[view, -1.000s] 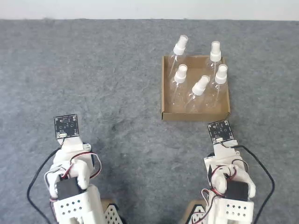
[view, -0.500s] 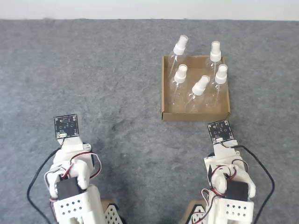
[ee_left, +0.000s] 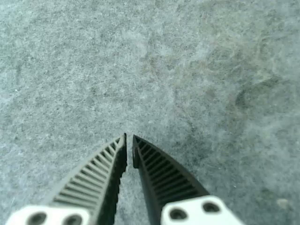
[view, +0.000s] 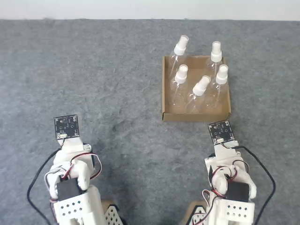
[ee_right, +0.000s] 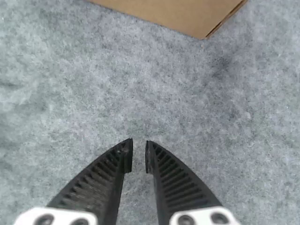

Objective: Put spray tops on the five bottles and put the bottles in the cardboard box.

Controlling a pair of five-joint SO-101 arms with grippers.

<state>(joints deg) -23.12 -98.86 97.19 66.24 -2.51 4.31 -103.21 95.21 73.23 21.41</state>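
Observation:
Several clear bottles with white spray tops stand inside the shallow cardboard box (view: pixel 197 116) at the back right of the grey mat; one bottle (view: pixel 179 51) leans at the box's far edge, another (view: pixel 199 91) tilts in the middle. My left gripper (ee_left: pixel 129 150) is shut over bare mat, holding nothing. My right gripper (ee_right: pixel 138 159) is also shut and holds nothing, just short of the box's near wall (ee_right: pixel 178 11). In the high view the left arm (view: pixel 70 154) rests at the front left and the right arm (view: pixel 225 154) at the front right, below the box.
Grey felt mat (view: pixel 93 70) covers the table. A pale wall edge (view: pixel 140 9) runs along the back. The open stretch of mat lies left of the box and between the two arms.

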